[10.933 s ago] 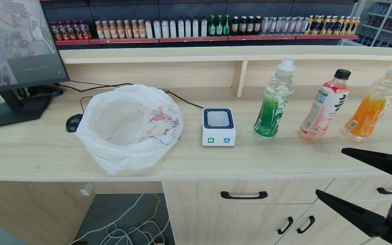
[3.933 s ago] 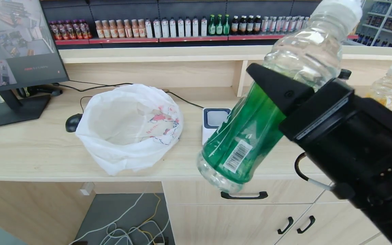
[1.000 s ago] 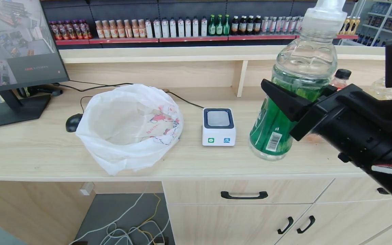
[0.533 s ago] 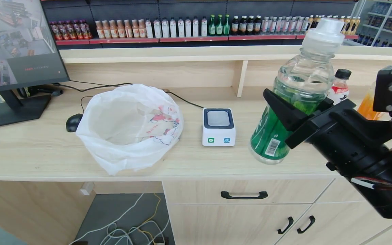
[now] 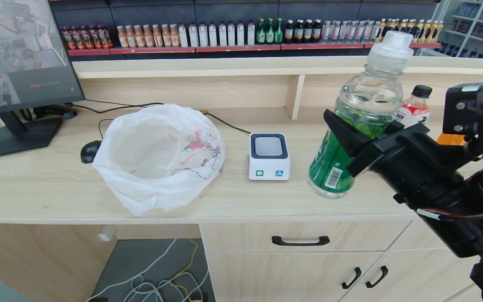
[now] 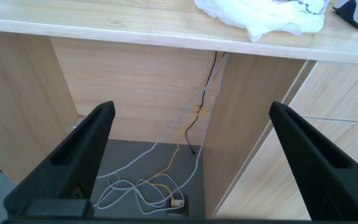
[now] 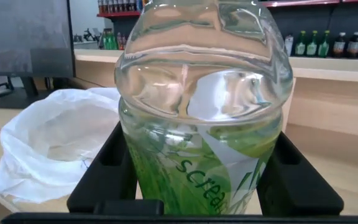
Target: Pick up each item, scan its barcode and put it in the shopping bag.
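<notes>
My right gripper (image 5: 361, 121) is clamping the green bottle (image 5: 342, 159) around its middle, one black finger across the front and the other behind it. The bottle is leaning slightly, white cap up, over the counter (image 5: 57, 188) just to the right of the scanner (image 5: 268, 156); I cannot tell whether its base is touching the wood. A white barcode patch (image 5: 333, 178) is facing me low on the green label, and in my right wrist view the bottle (image 7: 204, 124) is showing dark green lettering on the label between my fingers (image 7: 104, 168).

The scanner is showing a grey window on top and two small icons, green and blue, on its front. The shopping bag (image 5: 157, 155) is sitting open to the left of the scanner, white with red and blue print too crumpled to read. Behind my right arm, a pink bottle (image 5: 413, 111) with a black cap and an orange bottle (image 5: 451, 138) are standing on the counter.

My left gripper (image 6: 192, 112) is hanging below the counter edge with its fingers wide apart and nothing between them, over loose cables (image 6: 160, 180) on the floor.

The counter is pale wood with drawers (image 5: 300, 240) beneath. A monitor (image 5: 15, 50) is showing camera views, a mouse (image 5: 89, 152) is lying beside the bag, and store shelves (image 5: 224, 33) of bottles are lining the back wall.
</notes>
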